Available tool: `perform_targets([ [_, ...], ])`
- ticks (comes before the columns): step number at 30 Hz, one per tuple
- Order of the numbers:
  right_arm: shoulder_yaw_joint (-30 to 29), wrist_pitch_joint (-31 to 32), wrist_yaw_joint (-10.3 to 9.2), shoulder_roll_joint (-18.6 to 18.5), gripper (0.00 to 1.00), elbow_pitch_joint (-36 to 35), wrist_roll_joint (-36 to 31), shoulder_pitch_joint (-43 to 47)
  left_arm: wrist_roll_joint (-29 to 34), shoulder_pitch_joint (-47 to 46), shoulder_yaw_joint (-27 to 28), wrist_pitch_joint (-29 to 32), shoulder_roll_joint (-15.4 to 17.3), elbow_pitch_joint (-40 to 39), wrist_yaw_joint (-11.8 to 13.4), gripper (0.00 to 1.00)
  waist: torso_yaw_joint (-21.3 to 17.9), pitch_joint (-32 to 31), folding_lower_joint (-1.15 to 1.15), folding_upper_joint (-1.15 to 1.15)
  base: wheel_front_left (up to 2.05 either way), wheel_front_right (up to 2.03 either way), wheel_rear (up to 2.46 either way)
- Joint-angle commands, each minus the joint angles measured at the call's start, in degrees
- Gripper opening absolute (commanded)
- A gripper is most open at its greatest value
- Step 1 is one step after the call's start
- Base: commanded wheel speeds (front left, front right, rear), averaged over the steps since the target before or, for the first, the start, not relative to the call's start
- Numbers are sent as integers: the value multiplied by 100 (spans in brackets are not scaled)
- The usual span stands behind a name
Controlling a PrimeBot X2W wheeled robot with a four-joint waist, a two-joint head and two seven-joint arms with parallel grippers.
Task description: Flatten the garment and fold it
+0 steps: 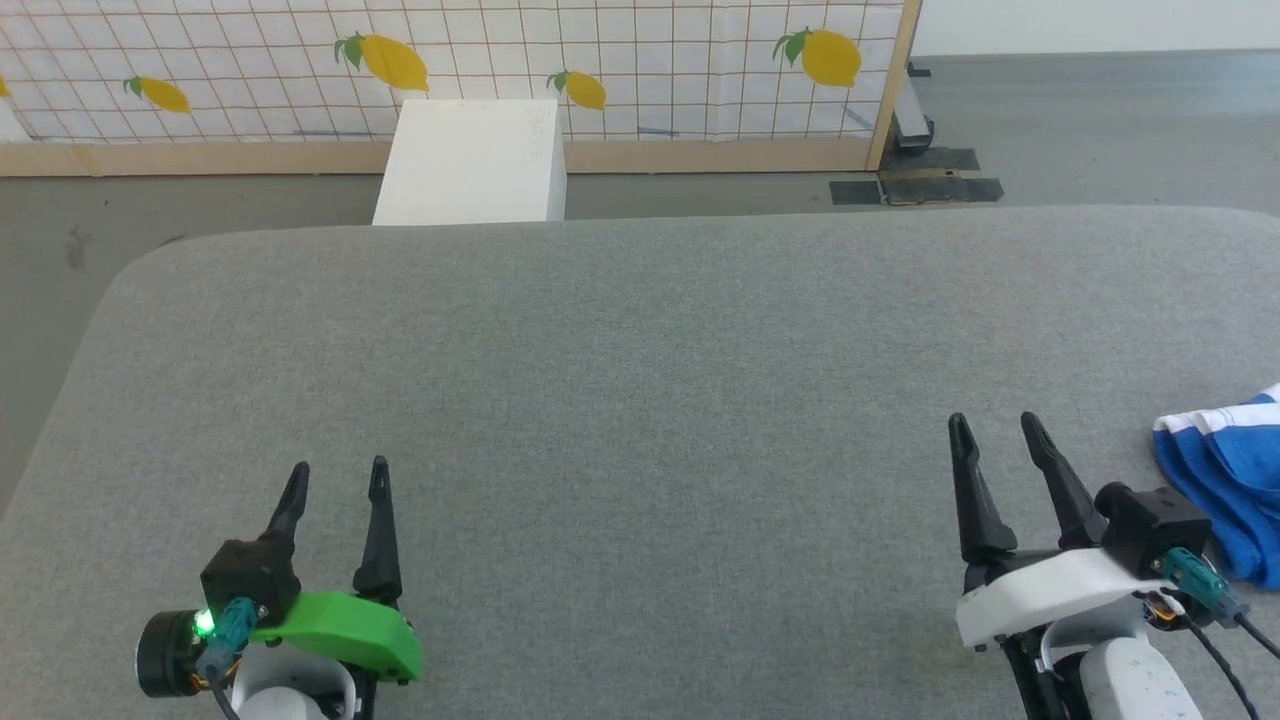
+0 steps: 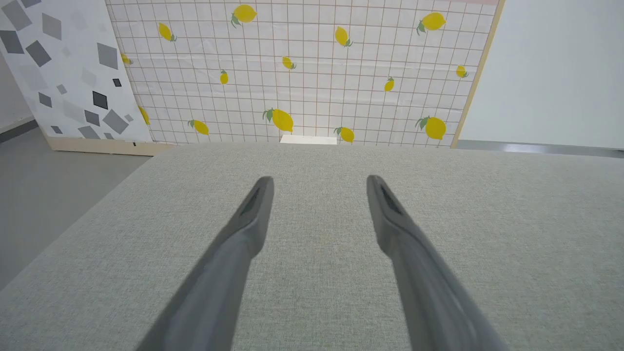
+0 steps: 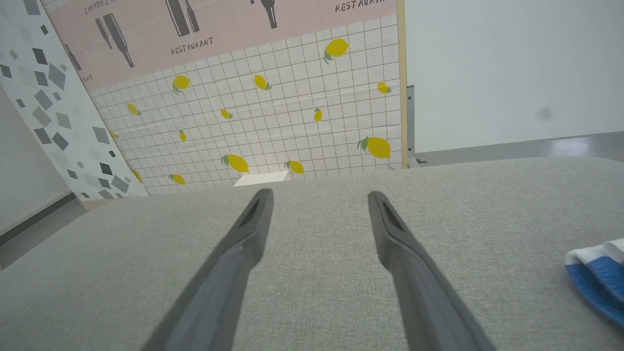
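The garment (image 1: 1230, 480), bright blue fabric with white trim bands, lies bunched at the right edge of the grey table (image 1: 640, 380), partly cut off by the frame. In the right wrist view a corner of the garment (image 3: 597, 278) shows at the lower right. My right gripper (image 1: 995, 425) stands open just left of the garment, apart from it, with nothing between its fingers; it appears again as my right gripper (image 3: 319, 195). At the lower left, far from the garment, my left gripper (image 1: 338, 470) stands open and empty, seen also as my left gripper (image 2: 319, 180).
A white box (image 1: 470, 160) stands on the floor beyond the table's far edge. Behind it rises a lemon-patterned panel (image 1: 450, 60) with a wooden frame. Grey floor (image 1: 1100, 130) lies past the table at the far right and on the left.
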Motion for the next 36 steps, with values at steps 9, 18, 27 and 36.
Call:
perform_targets([
  [9,-20,4,0,0,0,-3,53,28,-18,-1,1,10,-48,52,-4,0,-29,13,0,0,0,0,0],
  [18,-21,94,-1,0,0,-103,-31,68,22,23,-18,100,-55,-32,20,0,-21,4,0,0,0,0,0],
  [27,-22,199,-1,0,0,-220,-129,115,68,51,-39,205,-63,-131,49,0,-11,-8,0,0,0,0,0],
  [36,-23,304,-2,1,0,-337,-228,163,115,79,-61,311,-72,-230,77,0,-2,-19,0,0,0,0,0],
])
